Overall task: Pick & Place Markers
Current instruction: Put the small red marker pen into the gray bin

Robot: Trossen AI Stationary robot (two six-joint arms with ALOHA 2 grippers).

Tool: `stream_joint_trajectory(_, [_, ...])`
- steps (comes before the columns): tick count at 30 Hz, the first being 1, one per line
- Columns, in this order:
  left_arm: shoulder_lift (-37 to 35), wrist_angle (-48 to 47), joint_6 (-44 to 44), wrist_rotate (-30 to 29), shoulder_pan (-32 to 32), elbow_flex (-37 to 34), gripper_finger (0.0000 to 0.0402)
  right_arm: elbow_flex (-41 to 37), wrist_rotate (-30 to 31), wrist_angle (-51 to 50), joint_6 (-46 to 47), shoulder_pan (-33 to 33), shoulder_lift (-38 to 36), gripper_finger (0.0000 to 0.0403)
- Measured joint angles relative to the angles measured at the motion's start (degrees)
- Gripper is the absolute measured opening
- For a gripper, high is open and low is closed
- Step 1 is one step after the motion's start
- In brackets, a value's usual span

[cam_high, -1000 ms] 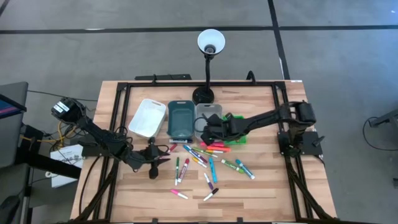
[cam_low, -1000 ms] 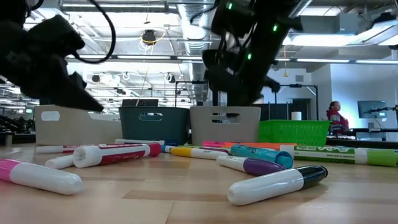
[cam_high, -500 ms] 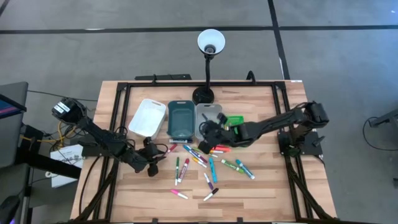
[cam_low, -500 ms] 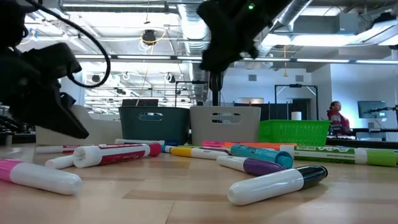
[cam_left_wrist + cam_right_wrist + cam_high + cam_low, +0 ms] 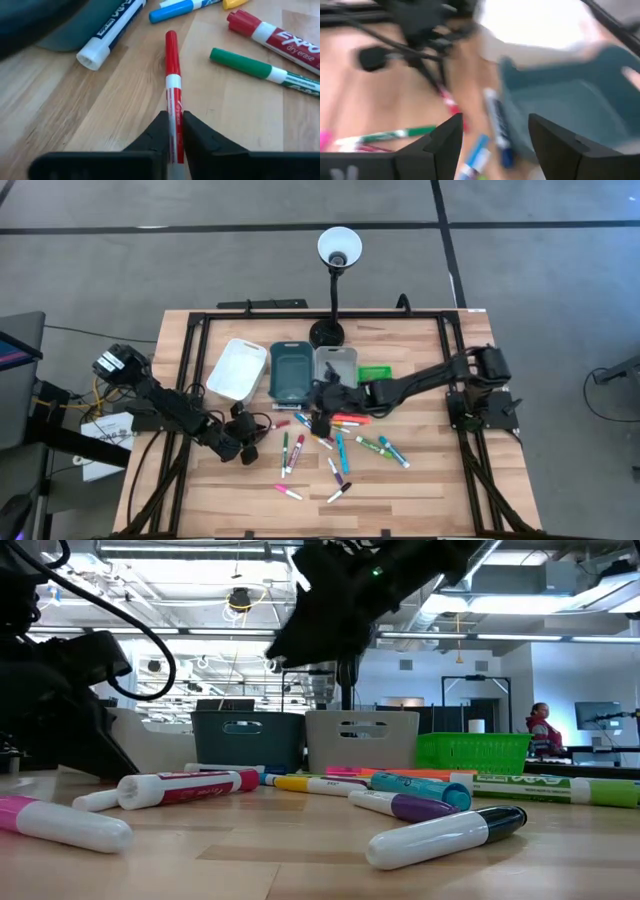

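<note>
the pale wooden-plank worktop [image 5: 420, 480] is ringed by a black metal frame, and the boards toward six o'clock and toward the three o'clock edge lie bare in the high view. across the twelve o'clock half stand four small plastic trays in a row: a white tray [image 5: 237, 369], a dark teal tray [image 5: 291, 370], a grey tray [image 5: 338, 360] and a bright green basket-like tray [image 5: 377, 373], with a black gooseneck desk lamp with a white shade [image 5: 338, 248] behind them. the markers [image 5: 340, 450], short white-barrelled pens with pink, red, green, blue, orange, yellow and black caps, are scattered loosely at the middle of the worktop, at six o'clock from the trays, some crossing one another. the left pincer [image 5: 172, 132] sits low at the nine o'clock edge of that scatter, its dark fingers pressed together on the white rear end of a slim red-capped marker [image 5: 171, 80] that lies flat on the wood and points away from the wrist; a green marker [image 5: 260, 69] and a thicker red-capped marker [image 5: 272, 37] lie near it, apart from it. the right pincer [image 5: 492, 142] hangs spread wide above the pens by the front rim of the dark teal tray, holding nothing, with a blue-capped marker [image 5: 496, 122] below the gap between its fingers. in the low view a person [image 5: 538, 730] stands far back in the room.
</note>
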Motion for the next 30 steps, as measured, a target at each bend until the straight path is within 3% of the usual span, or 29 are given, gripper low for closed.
stream_joint_trajectory(5, [-2.81,0.74,0.80,-0.02,0.10,-0.22,0.0026,0.11,-8.70,12.21,-5.21,1.03,4.22,0.0221])
stream_joint_trajectory(10, [-8.65,3.80,6.66,-0.78,0.11,0.13,0.0026,0.07,-10.25,20.28,-8.37,1.59,9.27,0.0208])
stream_joint_trajectory(19, [-16.45,5.45,15.44,-1.30,0.11,0.17,0.0026,3.96,-13.77,19.95,-7.52,-0.07,14.25,0.0182])
stream_joint_trajectory(30, [-16.86,8.66,20.12,-2.94,0.11,0.19,0.0027,4.31,-14.35,18.18,-6.85,-0.35,13.62,0.0159])
